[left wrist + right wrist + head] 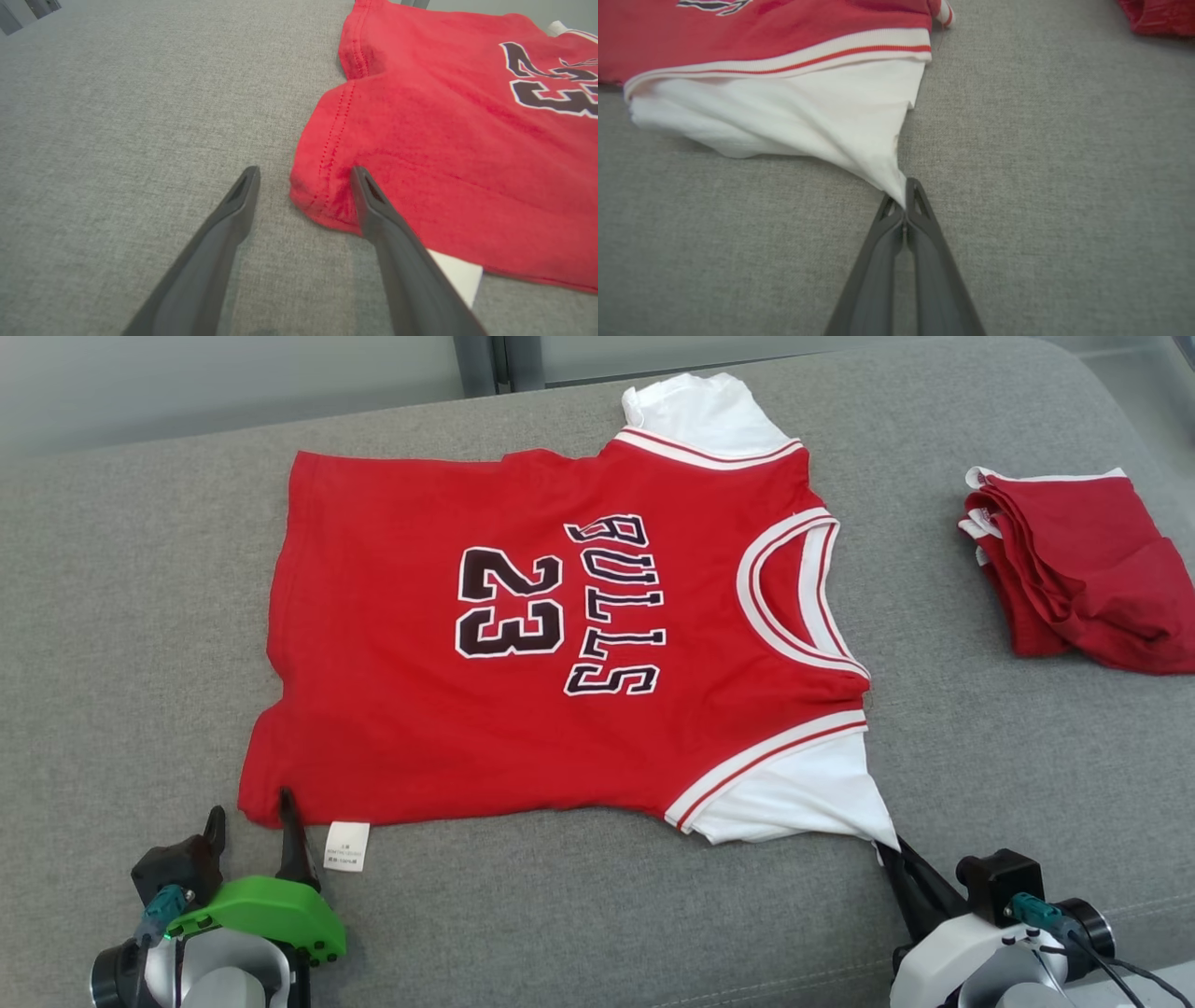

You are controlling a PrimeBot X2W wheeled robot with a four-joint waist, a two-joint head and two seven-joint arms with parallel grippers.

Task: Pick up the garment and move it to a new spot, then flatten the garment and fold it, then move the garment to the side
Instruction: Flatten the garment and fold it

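The garment [560, 653] is a red jersey with white sleeves and dark lettering, spread flat on the grey cushion [140, 616]. My left gripper [250, 819] stands open at its near-left hem corner [317, 200]; one finger [369, 200] rests on the red cloth, the other on the cushion. My right gripper [892, 847] is shut on the tip of the near white sleeve [859, 126], which is pulled to a point between the fingertips [915, 196].
A second red piece of clothing [1074, 579], loosely folded, lies at the right of the cushion [1064, 163]. A white label [346, 847] sticks out from the jersey's near hem. The cushion's far edge runs along the top of the head view.
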